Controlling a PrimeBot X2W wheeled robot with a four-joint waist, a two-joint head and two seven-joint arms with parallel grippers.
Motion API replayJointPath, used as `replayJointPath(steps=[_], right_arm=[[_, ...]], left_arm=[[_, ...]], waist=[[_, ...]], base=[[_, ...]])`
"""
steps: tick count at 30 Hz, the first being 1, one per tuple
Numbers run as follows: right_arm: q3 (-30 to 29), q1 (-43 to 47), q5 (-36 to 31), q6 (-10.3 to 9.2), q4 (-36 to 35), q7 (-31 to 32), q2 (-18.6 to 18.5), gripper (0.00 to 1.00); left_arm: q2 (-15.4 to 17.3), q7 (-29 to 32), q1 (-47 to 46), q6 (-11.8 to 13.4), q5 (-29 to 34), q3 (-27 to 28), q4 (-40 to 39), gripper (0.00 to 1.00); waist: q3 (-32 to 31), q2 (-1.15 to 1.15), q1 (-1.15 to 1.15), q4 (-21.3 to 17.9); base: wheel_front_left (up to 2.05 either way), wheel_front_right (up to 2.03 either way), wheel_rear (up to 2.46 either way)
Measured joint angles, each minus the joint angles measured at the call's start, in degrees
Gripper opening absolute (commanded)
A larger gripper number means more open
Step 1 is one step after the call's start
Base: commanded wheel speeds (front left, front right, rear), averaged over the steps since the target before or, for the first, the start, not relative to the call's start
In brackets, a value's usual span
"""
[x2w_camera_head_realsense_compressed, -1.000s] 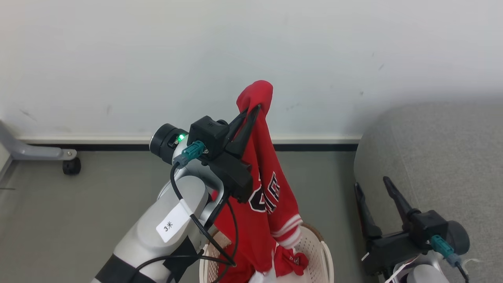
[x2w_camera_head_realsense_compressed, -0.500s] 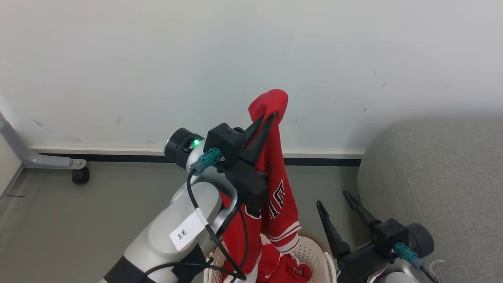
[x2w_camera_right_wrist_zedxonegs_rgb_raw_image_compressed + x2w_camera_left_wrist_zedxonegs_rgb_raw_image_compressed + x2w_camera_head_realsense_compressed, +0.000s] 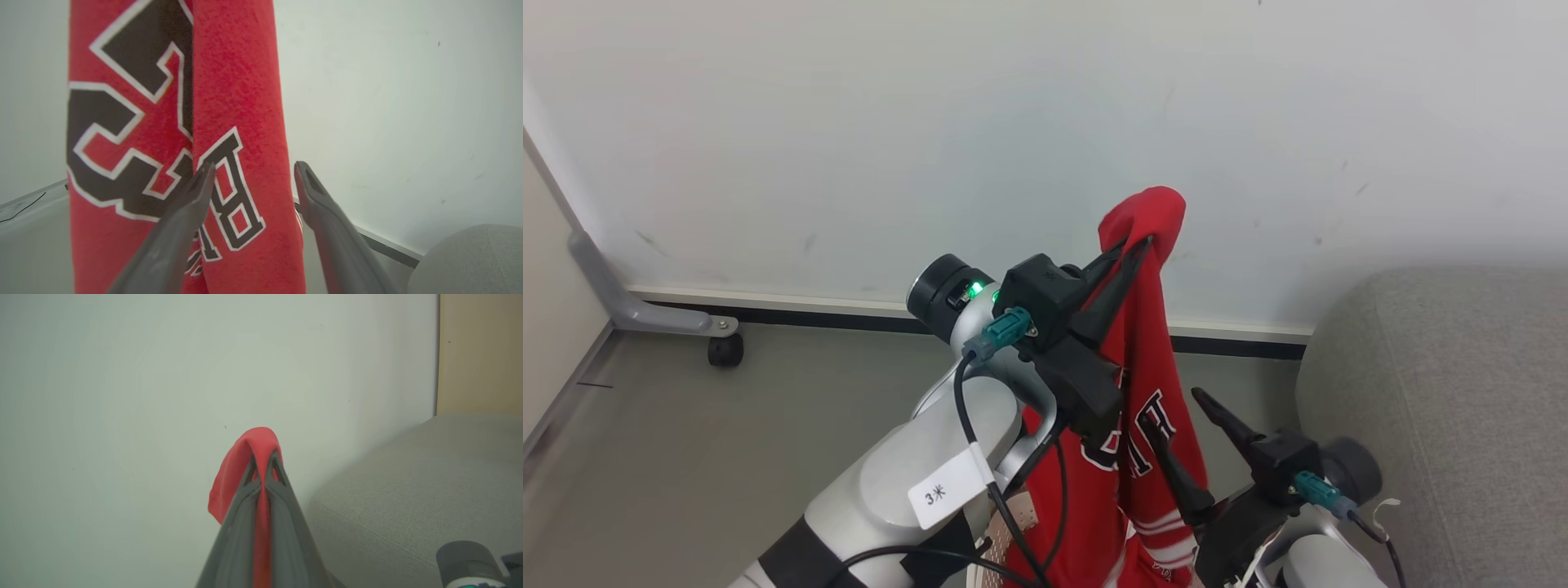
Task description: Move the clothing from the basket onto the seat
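The jersey [image 3: 1156,343] hangs in the air as one long red strip, its long axis straight up and down. Its top fold is pinched between the pressed-together fingers of the left hand [image 3: 1139,242], and a loop of cloth pokes out above the tips. The lower end drops out of sight near the basket [image 3: 1017,523], so I cannot tell whether it has cleared the rim.

The seat [image 3: 1437,392] lies to the right of the cloth, near but apart, with its rounded grey edge facing it. The carrying hand is the nearer one to the load, yet it sits on the far side from the seat.

The right hand [image 3: 1172,407] stands between them, fingers spread and holding nothing. One finger crosses the dark lettering, though I cannot tell if it touches. To my eye that arm is the obstacle for a swing to the right.

Behind is a pale wall [image 3: 849,122], and a castor [image 3: 724,349] sits far left.
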Motion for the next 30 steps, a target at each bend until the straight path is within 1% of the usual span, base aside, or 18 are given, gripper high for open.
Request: replayJointPath(steps=[7,14,15,16,17,21,24,25,26,27,28,29,30], right_arm=[[5.95,-1.79,3.10,0.19,1.98,0.00,0.12,1.00],[9.47,-6.11,5.11,0.20,5.93,0.00,0.10,1.00],[9.67,-6.81,5.38,0.20,6.70,0.00,0.11,0.80],[10.07,-8.15,6.37,0.20,7.98,0.00,0.08,0.26],[10.38,-8.76,6.84,0.20,8.53,0.00,0.04,0.01],[10.21,-10.24,7.61,0.20,10.11,0.00,0.10,0.00],[9.68,-10.65,7.64,0.20,11.23,0.00,0.10,0.00],[9.27,-10.77,7.64,0.20,11.61,0.00,0.13,0.00],[8.80,-10.89,7.64,0.20,12.06,0.00,0.13,0.00],[8.40,-11.02,7.64,0.20,12.36,0.00,0.05,0.00],[8.12,-11.18,7.67,0.20,12.52,0.01,0.04,0.00],[7.91,-11.34,7.81,0.20,12.52,0.01,0.00,0.00],[7.71,-11.48,7.94,0.20,12.49,0.01,-0.13,0.00]], left_arm=[[0.07,0.45,-0.83,0.98,-1.40,-3.10,-1.76,0.00],[0.04,0.45,-1.54,1.54,-3.82,-6.20,-5.28,0.00],[0.05,0.45,-1.61,1.86,-4.01,-6.50,-5.58,0.00],[0.04,0.45,-2.12,2.00,-4.41,-6.69,-5.75,0.00],[0.04,0.44,-2.30,2.10,-4.42,-6.58,-5.70,0.00],[0.02,0.44,-2.32,2.83,-4.79,-5.83,-3.77,0.00],[0.26,0.38,-2.03,3.47,-4.89,-3.86,-1.43,0.00],[0.58,0.34,-1.96,3.50,-4.89,-3.37,-0.68,0.05],[1.01,0.34,-1.90,3.52,-4.89,-3.10,0.03,0.31],[1.48,0.20,-1.65,3.64,-4.90,-2.89,0.64,0.47],[1.88,-0.09,-1.15,3.86,-4.92,-2.69,1.29,0.89],[2.33,-0.08,-0.49,3.93,-5.05,-2.59,1.96,1.00],[2.71,-0.09,0.26,3.94,-5.25,-2.49,2.42,1.00]], waist=[[-0.14,0.00,0.00,1.28],[-0.33,0.00,0.00,2.85],[-0.36,0.00,0.00,3.08],[-0.39,0.00,0.00,3.52],[-0.39,0.00,0.00,3.69],[-0.28,0.00,0.00,4.00],[-0.16,0.00,0.00,3.77],[-0.11,0.00,0.00,3.59],[-0.06,0.00,0.00,3.38],[0.00,0.00,0.00,3.15],[0.05,0.00,0.00,2.89],[0.09,0.00,0.00,2.60],[0.13,0.00,0.00,2.29]], base=[[0.00,0.00,0.00],[0.00,0.00,0.00],[0.00,0.00,0.00],[0.00,0.00,0.00],[0.00,0.00,0.00],[0.00,0.00,0.00],[0.00,0.00,0.00],[0.00,0.00,0.00],[0.00,0.00,0.00],[0.00,0.00,0.00],[0.00,0.00,0.00],[0.00,0.00,0.00],[0.00,0.00,0.00]])
